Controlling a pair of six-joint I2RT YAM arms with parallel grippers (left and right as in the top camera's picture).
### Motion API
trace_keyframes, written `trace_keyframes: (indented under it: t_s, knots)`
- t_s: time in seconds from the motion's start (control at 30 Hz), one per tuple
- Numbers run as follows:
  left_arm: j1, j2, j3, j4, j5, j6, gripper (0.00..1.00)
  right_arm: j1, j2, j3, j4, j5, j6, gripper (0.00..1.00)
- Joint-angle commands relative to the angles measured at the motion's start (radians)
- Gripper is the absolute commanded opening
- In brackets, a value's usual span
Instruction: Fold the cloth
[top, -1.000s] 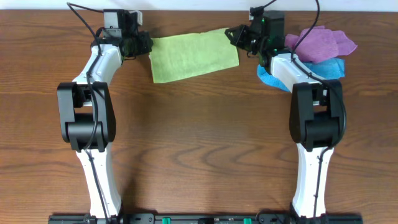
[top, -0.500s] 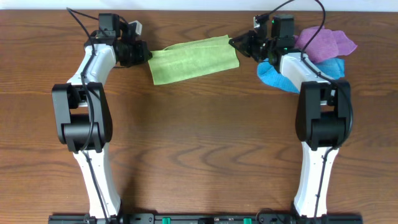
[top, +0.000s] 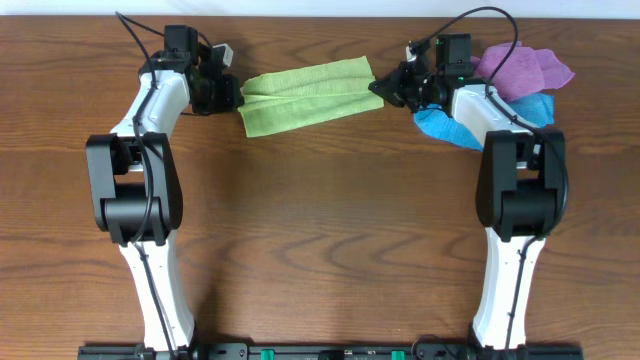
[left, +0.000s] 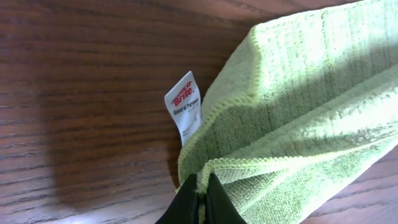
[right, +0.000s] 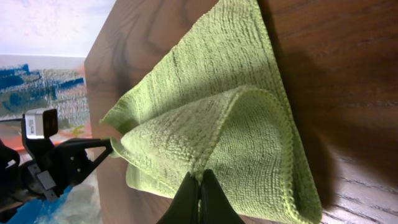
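Now the light-green microfibre cloth (top: 305, 95) is stretching left to right along the far side of the brown wooden counter (top: 320, 220). The left tool (left: 200, 186) and right tool (right: 199, 183) are each clamping one end's raised edge, seemingly, with the loose edge lying nearer.

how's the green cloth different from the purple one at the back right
Colour: the green cloth is lime, the purple cloth violet. Pose: the green cloth lies stretched long and partly doubled over; the purple cloth sits bunched in a heap next to a blue cloth. State: the green cloth is pinched at its ends by the left gripper and right gripper; neither holds the purple cloth. Both lie near the table's far edge.
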Motion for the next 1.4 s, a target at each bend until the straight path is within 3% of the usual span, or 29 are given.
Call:
trace_keyframes:
  t_s: [0.0,0.73,0.93,1.13,1.37]
  knots:
    - [0.002,-0.037,0.009,-0.009,-0.039,0.023,0.06,-0.023,0.003,0.016,-0.005,0.021,-0.021,0.02]
    - [0.002,-0.037,0.009,-0.107,-0.050,0.022,0.06,-0.031,0.003,0.016,-0.105,0.040,-0.021,0.02]
    - [0.001,-0.037,0.009,0.029,-0.061,-0.016,0.06,-0.024,0.003,0.016,-0.037,0.103,-0.020,0.02]
    - [-0.008,-0.037,0.009,0.242,-0.061,-0.078,0.06,0.003,0.003,0.016,0.161,0.167,0.028,0.02]
    - [-0.024,-0.016,0.009,0.344,-0.115,-0.092,0.06,0.047,0.004,0.016,0.321,0.296,0.055,0.01]
